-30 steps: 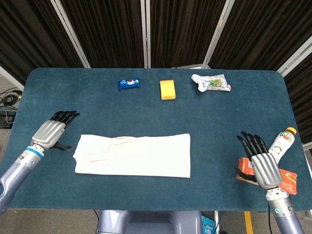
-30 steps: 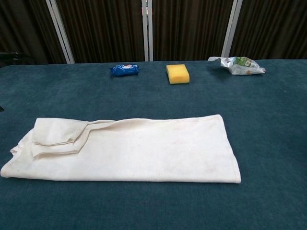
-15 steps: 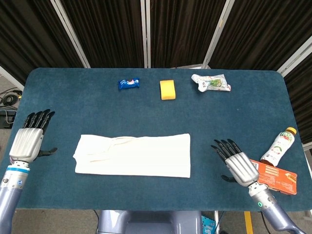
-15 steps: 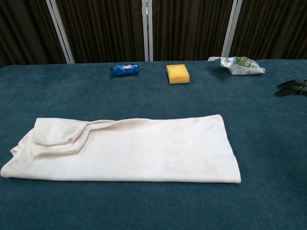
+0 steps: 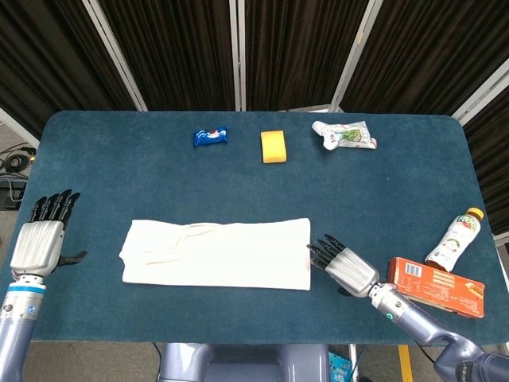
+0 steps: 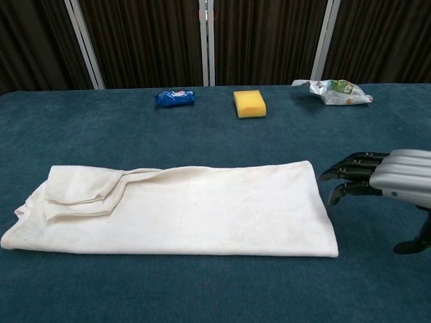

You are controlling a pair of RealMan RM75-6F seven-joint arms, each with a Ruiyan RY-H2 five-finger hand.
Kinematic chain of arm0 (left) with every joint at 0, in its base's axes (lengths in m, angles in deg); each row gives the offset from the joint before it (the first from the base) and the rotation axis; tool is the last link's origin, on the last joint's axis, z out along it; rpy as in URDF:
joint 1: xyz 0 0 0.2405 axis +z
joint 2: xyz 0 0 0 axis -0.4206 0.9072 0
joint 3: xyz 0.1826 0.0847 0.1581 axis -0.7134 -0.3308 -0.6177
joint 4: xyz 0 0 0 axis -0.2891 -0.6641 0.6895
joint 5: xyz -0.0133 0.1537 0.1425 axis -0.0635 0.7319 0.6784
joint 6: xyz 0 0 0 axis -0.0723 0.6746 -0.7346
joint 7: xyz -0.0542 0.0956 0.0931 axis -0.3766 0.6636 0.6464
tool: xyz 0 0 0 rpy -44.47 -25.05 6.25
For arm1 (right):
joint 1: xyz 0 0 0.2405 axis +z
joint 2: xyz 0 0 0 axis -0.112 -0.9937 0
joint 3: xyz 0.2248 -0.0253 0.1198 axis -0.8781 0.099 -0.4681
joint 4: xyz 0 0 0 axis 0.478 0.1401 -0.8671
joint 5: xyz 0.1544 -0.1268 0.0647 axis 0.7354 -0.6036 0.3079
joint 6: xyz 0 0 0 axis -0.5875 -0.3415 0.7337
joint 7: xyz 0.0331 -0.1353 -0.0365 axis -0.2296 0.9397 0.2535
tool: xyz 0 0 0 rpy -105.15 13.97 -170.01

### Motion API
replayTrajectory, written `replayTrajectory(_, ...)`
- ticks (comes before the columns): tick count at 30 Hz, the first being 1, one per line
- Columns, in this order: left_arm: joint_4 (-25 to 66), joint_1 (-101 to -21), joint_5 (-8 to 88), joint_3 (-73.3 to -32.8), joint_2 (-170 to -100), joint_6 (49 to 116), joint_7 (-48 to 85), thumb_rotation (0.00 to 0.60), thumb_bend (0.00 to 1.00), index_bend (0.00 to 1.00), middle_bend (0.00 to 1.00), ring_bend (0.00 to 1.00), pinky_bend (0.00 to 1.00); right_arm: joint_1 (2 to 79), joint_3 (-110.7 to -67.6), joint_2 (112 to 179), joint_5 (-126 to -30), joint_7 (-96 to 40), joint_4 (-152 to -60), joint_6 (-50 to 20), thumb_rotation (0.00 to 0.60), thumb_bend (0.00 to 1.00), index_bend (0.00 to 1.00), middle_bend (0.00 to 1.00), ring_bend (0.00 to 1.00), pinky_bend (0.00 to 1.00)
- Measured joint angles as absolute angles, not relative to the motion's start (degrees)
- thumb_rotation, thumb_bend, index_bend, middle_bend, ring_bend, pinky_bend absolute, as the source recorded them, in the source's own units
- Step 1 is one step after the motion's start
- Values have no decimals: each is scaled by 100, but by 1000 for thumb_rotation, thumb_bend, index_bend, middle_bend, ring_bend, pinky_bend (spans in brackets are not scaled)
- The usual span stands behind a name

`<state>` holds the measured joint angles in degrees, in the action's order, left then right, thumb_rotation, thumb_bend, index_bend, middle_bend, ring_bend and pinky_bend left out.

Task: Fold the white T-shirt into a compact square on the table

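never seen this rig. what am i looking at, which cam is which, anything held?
A two-armed robot with humanlike hands at a blue table. The head view looks down from above; the chest view looks across the tabletop.

A white T-shirt, already folded into a long strip, lies near the front. At the back: a blue wrapper, a yellow sponge and a crumpled packet. On the right: a bottle and an orange box.

Nothing is held. The left hand is open, away from the shirt. The right hand is open, fingers just at the shirt's right edge.
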<state>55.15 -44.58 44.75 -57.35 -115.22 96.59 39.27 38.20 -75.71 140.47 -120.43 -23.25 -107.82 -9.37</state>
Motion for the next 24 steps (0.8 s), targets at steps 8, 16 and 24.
replayTrajectory(8,5456,-4420,4499,-5690,-11555,9618,3934,600,51,0,0,0,0,4225,-7434,14458,-12505,-2734,-9616,-1143,600,16,306,71,0,0)
replayTrajectory(16,5407,-4418,4426,-5638,-11578,9520,3933,600,52,0,0,0,0,4535,-7251,15016,-12791,-3336,-8435,-1531,600,16,308,81,0,0)
replayTrajectory(24,5392,-4410,4433,-5620,-11581,9474,3929,600,51,0,0,0,0,4690,-7138,15526,-12885,-3841,-7595,-1939,600,13,308,97,0,0)
